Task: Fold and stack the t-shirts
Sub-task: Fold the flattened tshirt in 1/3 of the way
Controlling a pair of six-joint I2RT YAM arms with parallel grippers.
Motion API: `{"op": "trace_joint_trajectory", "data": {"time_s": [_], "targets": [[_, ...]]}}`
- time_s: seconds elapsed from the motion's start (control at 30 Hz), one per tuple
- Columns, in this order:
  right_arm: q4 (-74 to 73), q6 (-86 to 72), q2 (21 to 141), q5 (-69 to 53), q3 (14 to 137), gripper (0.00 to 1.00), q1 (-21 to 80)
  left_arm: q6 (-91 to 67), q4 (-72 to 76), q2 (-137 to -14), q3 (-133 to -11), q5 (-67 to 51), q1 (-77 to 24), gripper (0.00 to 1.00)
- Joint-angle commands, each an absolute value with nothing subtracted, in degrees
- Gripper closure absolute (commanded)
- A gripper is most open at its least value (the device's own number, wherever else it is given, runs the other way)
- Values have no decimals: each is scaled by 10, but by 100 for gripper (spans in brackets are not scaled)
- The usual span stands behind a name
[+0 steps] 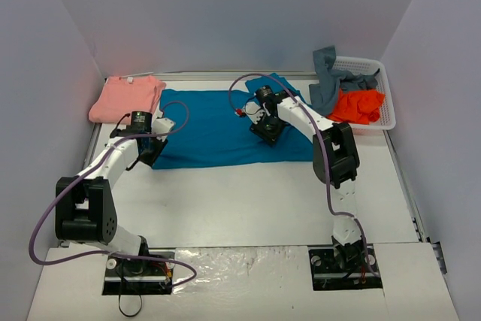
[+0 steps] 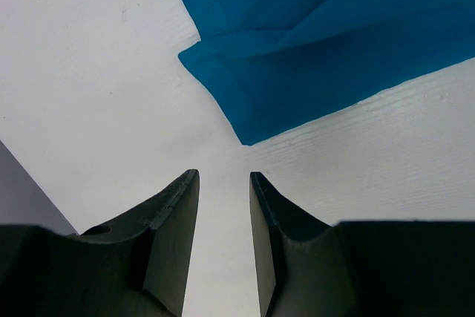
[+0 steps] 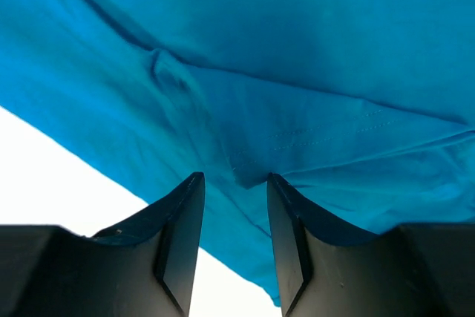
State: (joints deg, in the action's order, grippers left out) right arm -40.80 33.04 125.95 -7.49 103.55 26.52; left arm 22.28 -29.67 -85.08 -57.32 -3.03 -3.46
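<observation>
Noted teal-blue t-shirt (image 1: 218,129) spread flat across middle of counter (image 1: 248,201), long side running left to right, one sleeve poking out at far edge. Found left hand (image 2: 224,177) low over bare counter just near of shirt's near-left corner, not touching cloth; fingers (image 2: 174,217) narrowly parted, nothing between them. Found right hand (image 3: 234,177) over right half of same shirt, close above a folded hem; fingers narrowly parted there too, no cloth seen pinched. Logged salmon-pink t-shirt (image 1: 128,98) folded in far-left corner, just beside teal shirt's left end. Logged white lattice basket (image 1: 388,99) at far right, holding bright orange t-shirt (image 1: 359,105), with grey-blue t-shirt (image 1: 328,80) draped over its left rim and down onto counter
</observation>
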Motion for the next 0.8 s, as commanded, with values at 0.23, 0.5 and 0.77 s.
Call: {"op": "trace_joint_trajectory", "data": {"time_s": [0.23,0.5,0.77], "targets": [[-391,311,1284,-4,1058,79,278,217,-289,-849,-567,-30,-32,67],[-385,302,1291,18,1064,100,281,216,-287,-846,-567,-32,-31,67],[-371,291,1293,50,1098,100,284,216,-289,-846,-565,-33,-31,67]]}}
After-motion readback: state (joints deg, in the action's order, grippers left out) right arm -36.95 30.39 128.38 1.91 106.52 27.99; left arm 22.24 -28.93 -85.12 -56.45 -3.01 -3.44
